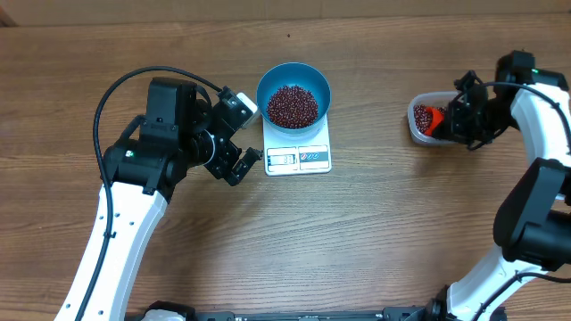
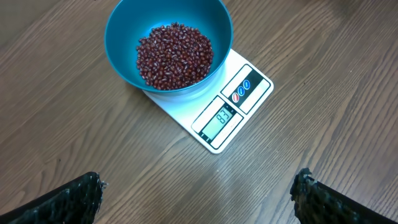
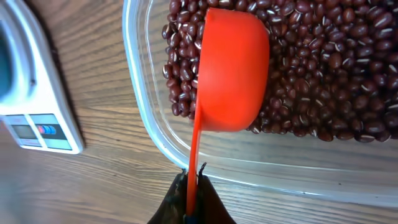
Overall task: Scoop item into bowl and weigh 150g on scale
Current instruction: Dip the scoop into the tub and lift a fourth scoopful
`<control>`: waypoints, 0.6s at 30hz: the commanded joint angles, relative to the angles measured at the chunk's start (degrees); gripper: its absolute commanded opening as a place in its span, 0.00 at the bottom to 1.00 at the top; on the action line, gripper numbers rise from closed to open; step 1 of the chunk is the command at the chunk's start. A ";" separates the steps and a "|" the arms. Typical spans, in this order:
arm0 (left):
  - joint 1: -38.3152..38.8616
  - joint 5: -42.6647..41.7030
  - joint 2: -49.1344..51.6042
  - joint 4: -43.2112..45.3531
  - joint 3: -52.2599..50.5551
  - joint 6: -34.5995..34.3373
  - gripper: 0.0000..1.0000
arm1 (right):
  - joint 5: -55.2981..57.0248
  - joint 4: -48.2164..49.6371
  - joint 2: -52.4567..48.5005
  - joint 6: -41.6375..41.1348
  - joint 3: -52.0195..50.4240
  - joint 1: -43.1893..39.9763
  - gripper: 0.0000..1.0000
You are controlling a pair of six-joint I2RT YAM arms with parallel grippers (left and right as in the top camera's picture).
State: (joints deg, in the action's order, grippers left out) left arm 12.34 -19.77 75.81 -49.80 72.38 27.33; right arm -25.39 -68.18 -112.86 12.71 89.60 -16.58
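Observation:
The blue bowl [image 1: 293,93] [image 2: 168,43] stands on the white scale [image 1: 298,147] [image 2: 211,106] and holds a heap of dark red beans [image 1: 293,105] [image 2: 174,55]. More beans [image 3: 323,68] fill the clear tub [image 1: 430,120] [image 3: 149,118] at the right. My right gripper [image 1: 449,119] [image 3: 194,171] is shut on the thin handle of an orange scoop [image 1: 431,119] [image 3: 231,71], whose cup lies on its side in the tub's beans. My left gripper [image 1: 243,159] [image 2: 199,193] hangs open over bare wood just left of the scale, holding nothing.
The scale's display [image 2: 225,116] faces the table's front edge and is lit. Bare wooden tabletop [image 1: 375,223] lies between the scale and the tub. The right arm [image 1: 544,178] curves along the right edge.

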 commanded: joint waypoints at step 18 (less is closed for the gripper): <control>-0.31 -0.81 -0.92 -0.11 0.87 -0.59 1.00 | -20.28 -2.89 -1.62 5.38 -0.42 -12.74 0.04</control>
State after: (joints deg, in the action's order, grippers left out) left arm 12.34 -19.77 75.81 -49.82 72.38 27.33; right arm -40.01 -70.30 -114.13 14.20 89.54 -27.81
